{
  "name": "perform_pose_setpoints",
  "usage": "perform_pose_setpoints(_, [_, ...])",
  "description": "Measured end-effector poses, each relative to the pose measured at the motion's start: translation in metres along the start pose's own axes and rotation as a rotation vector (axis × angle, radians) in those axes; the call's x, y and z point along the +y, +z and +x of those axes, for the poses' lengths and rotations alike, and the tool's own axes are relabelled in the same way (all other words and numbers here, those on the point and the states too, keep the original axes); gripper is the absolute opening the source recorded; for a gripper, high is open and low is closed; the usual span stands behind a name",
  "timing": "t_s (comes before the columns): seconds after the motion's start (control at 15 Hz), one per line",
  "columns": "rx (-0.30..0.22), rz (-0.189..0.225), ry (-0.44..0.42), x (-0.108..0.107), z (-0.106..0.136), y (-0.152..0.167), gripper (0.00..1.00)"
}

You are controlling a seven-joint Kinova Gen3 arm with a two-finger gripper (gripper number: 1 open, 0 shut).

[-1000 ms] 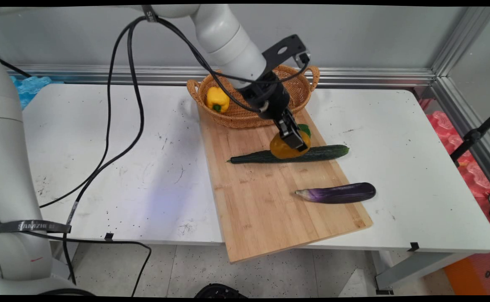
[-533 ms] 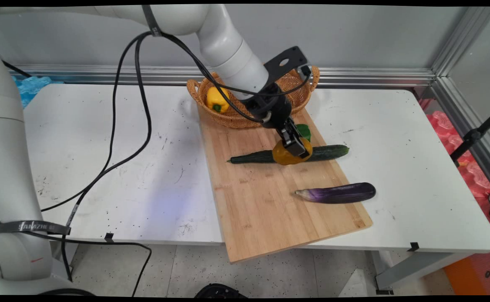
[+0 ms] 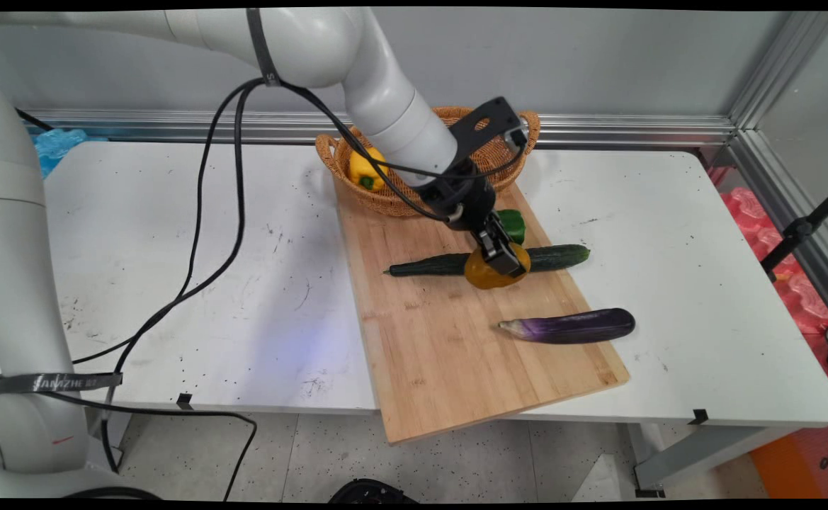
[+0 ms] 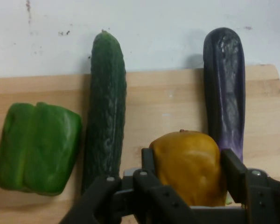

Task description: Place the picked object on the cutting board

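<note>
Tool [image 4: 189,175] gripping a rounded orange-yellow bell pepper [image 4: 190,171] above the wooden cutting board [image 3: 449,354].
The pepper seems just clear of the board, between the long dark-green cucumber [image 4: 105,112] and the glossy purple eggplant [image 4: 225,84].

There are three peppers: one orange pepper [image 4: 191,170], one green pepper [image 4: 36,147] and one yellow pepper [image 3: 362,170]. There is one cucumber [image 4: 105,112] and one eggplant [image 4: 225,86]. One cutting board [image 3: 449,354] and one wicker basket [image 3: 399,198] sit on one table [image 3: 173,283].
</note>
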Motion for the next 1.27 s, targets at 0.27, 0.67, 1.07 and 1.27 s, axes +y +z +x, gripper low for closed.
perform_pose_setpoints(0.27, [0.002, -0.004, -0.012, 0.002, -0.005, 0.01, 0.0])
perform_pose_setpoints(0.67, [0.004, -0.006, -0.02, 0.003, -0.013, 0.025, 0.0])
perform_pose_setpoints(1.07, [0.003, -0.003, -0.022, 0.0, -0.021, 0.035, 1.0])
perform_pose_setpoints(1.27, [0.007, 0.0, -0.025, -0.002, -0.022, 0.038, 1.0])
